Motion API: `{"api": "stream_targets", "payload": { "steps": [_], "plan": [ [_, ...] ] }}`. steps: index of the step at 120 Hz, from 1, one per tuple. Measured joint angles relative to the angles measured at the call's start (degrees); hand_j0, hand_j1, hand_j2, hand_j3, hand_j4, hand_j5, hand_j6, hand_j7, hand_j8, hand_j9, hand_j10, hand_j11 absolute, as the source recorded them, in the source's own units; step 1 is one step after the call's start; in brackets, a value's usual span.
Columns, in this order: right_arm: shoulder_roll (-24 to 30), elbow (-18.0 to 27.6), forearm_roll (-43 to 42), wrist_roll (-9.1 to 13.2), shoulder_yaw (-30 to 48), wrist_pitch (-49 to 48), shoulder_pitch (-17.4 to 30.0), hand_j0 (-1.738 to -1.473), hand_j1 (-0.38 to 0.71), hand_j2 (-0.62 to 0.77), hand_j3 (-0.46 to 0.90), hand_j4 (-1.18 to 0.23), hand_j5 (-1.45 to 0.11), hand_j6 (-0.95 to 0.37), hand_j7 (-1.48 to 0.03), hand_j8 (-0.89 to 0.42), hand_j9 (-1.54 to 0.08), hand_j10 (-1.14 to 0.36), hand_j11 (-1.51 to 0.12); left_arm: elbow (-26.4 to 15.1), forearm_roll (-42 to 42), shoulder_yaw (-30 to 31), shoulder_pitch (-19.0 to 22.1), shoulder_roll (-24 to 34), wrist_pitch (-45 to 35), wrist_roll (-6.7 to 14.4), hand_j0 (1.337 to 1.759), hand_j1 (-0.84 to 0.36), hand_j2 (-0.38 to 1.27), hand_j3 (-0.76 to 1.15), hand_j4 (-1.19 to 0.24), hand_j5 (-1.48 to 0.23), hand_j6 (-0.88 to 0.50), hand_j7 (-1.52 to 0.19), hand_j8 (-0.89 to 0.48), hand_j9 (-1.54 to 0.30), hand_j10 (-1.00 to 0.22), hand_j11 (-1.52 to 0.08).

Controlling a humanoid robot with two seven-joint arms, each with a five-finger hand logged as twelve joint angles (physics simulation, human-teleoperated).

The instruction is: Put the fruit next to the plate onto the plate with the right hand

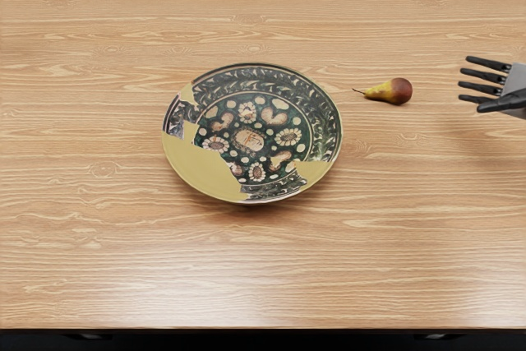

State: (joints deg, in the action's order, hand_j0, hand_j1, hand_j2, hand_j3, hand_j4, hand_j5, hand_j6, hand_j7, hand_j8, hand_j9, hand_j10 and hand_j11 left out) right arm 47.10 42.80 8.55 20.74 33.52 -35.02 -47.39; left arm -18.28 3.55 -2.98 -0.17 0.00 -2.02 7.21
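The right hand point(491, 85) hovers at the table's point(99, 269) three o'clock edge, fingers spread (holding nothing). The yellow-red pear point(391, 90) lies at the plate's point(191, 163) two o'clock, stem toward it.

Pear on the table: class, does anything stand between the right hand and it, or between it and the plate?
Nothing visible does. The right hand, fingers spread, is at the picture's right edge; the pear lies left of it, the plate further left, with only tabletop showing between.
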Motion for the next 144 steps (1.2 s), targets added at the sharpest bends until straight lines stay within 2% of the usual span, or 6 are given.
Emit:
{"api": "stream_targets", "payload": {
  "steps": [22, 39, 60, 71, 85, 144],
  "plan": [
    [-0.52, 0.0, -0.79, 0.01, 0.0, 0.0, -1.12, -1.658, -0.35, 0.0, 0.0, 0.0, 0.0, 0.0, 0.0, 0.0, 0.0, 0.0, 0.0, 0.0, -0.03, 0.01, 0.0, 0.0, 0.0, 0.0, 1.658, 0.35, 0.0, 0.0, 0.0, 0.0, 0.0, 0.0, 0.0, 0.0, 0.0, 0.0],
    [-4.5, 1.24, -12.64, 0.08, -0.45, -0.01, -8.1, -1.658, -0.35, 0.0, 0.0, 0.0, 0.0, 0.0, 0.0, 0.0, 0.0, 0.0, 0.0, 0.0, 0.0, 0.04, -0.03, 0.0, 0.0, 0.0, 1.658, 0.35, 0.0, 0.0, 0.0, 0.0, 0.0, 0.0, 0.0, 0.0, 0.0, 0.0],
    [-4.14, 18.56, -33.18, 0.6, -0.67, 5.39, -12.79, -1.658, -0.35, 0.0, 0.0, 0.0, 0.0, 0.0, 0.0, 0.0, 0.0, 0.0, 0.0, 0.0, -0.01, 0.06, -0.05, 0.0, 0.0, 0.0, 1.658, 0.35, 0.0, 0.0, 0.0, 0.0, 0.0, 0.0, 0.0, 0.0, 0.0, 0.0],
    [-3.63, 26.5, -44.45, 5.13, -2.35, 16.68, -13.45, -1.658, -0.35, 0.0, 0.0, 0.0, 0.0, 0.0, 0.0, 0.0, 0.0, 0.0, 0.0, 0.0, -0.01, 0.06, -0.03, 0.0, 0.0, 0.0, 1.658, 0.35, 0.0, 0.0, 0.0, 0.0, 0.0, 0.0, 0.0, 0.0, 0.0, 0.0],
    [-5.74, 30.15, -56.01, 9.14, -5.67, 26.09, -13.86, -1.658, -0.35, 0.0, 0.0, 0.0, 0.0, 0.0, 0.0, 0.0, 0.0, 0.0, 0.0, 0.0, 0.0, 0.02, -0.09, 0.0, 0.0, 0.01, 1.658, 0.35, 0.0, 0.0, 0.0, 0.0, 0.0, 0.0, 0.0, 0.0, 0.0, 0.0],
    [-26.17, 11.45, -67.66, 11.47, -18.69, 44.87, -19.21, -1.658, -0.35, 0.0, 0.0, 0.0, 0.0, 0.0, 0.0, 0.0, 0.0, 0.0, 0.0, 0.0, 0.01, -0.02, -0.09, 0.0, 0.0, 0.0, 1.658, 0.35, 0.0, 0.0, 0.0, 0.0, 0.0, 0.0, 0.0, 0.0, 0.0, 0.0]
  ]
}}
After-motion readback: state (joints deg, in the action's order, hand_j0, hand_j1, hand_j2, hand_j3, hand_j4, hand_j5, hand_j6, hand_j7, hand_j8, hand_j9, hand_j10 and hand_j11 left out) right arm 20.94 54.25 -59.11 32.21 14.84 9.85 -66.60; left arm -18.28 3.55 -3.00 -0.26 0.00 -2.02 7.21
